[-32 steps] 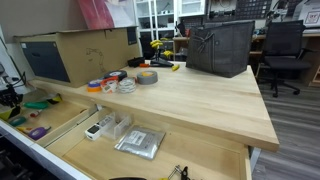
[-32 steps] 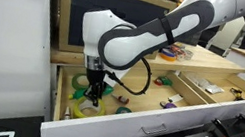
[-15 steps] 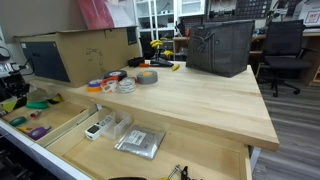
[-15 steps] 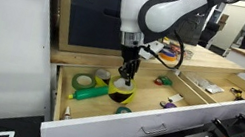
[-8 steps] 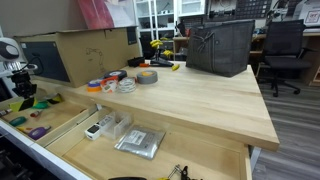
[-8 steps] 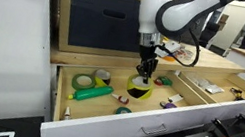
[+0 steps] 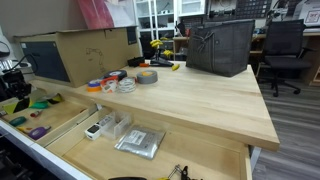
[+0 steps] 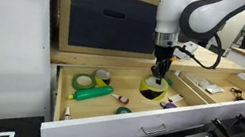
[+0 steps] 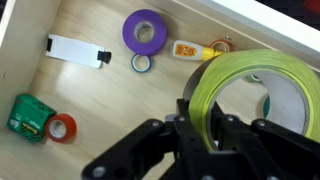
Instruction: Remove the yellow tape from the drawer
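My gripper (image 8: 158, 73) is shut on the yellow tape (image 8: 153, 85) and holds it upright just above the open light-wood drawer (image 8: 153, 126), over its middle part. In the wrist view the tape's yellow-green band (image 9: 262, 78) sits between my two black fingers (image 9: 202, 122), above the drawer floor (image 9: 100, 100); no stripes show on it. In an exterior view the gripper (image 7: 14, 84) and the tape (image 7: 11, 103) are at the far left edge, over the drawer (image 7: 62, 128).
The drawer holds a green tape roll (image 8: 85, 80), a green tool (image 8: 93, 93), a purple roll (image 9: 148, 30), a small blue roll (image 9: 143, 63), a red roll (image 9: 62, 127) and a white tool (image 9: 75, 48). Tape rolls (image 7: 146, 76), a cardboard box (image 7: 80, 50) and a grey bag (image 7: 220, 47) stand on the tabletop.
My gripper took the yellow tape from the drawer's end compartment, lifted it and carried it along the drawer toward its middle. The other things have not moved.
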Robot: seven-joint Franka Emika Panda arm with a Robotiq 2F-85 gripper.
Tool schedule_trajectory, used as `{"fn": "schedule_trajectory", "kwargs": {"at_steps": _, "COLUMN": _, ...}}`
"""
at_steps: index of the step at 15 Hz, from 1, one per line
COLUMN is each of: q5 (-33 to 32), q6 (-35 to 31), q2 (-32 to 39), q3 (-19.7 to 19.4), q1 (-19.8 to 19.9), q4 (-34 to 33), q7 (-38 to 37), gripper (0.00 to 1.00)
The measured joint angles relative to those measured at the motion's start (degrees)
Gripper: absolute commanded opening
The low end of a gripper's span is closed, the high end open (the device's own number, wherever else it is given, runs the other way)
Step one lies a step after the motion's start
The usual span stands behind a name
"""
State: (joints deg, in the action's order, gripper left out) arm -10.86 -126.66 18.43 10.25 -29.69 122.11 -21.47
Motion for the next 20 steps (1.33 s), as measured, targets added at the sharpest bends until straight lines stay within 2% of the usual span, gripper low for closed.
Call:
{"fn": "schedule_trajectory", "kwargs": {"at_steps": 6, "q5": -2.7, "q6": -7.1, "q2": -12.4, "q3": 1.4, "q1": 1.7, "q4": 14.8, "q7": -7.5, "gripper": 0.06}}
{"fn": "schedule_trajectory", "kwargs": {"at_steps": 10, "q5": -2.5, "q6": -9.8, "q2": -20.2, "q3": 1.7, "q1": 5.8, "q4": 22.7, "q7": -13.3, "gripper": 0.06}}
{"fn": "schedule_trajectory", "kwargs": {"at_steps": 15, "q5": -2.3, "q6": -10.3, "q2": -26.8, "q3": 1.8, "q1": 12.7, "q4": 26.3, "q7": -17.0, "gripper": 0.06}}
{"fn": "schedule_trajectory", "kwargs": {"at_steps": 20, "q5": 0.7, "q6": -10.3, "q2": -28.3, "q3": 1.7, "q1": 17.7, "q4": 26.0, "q7": -17.2, "gripper": 0.06}}
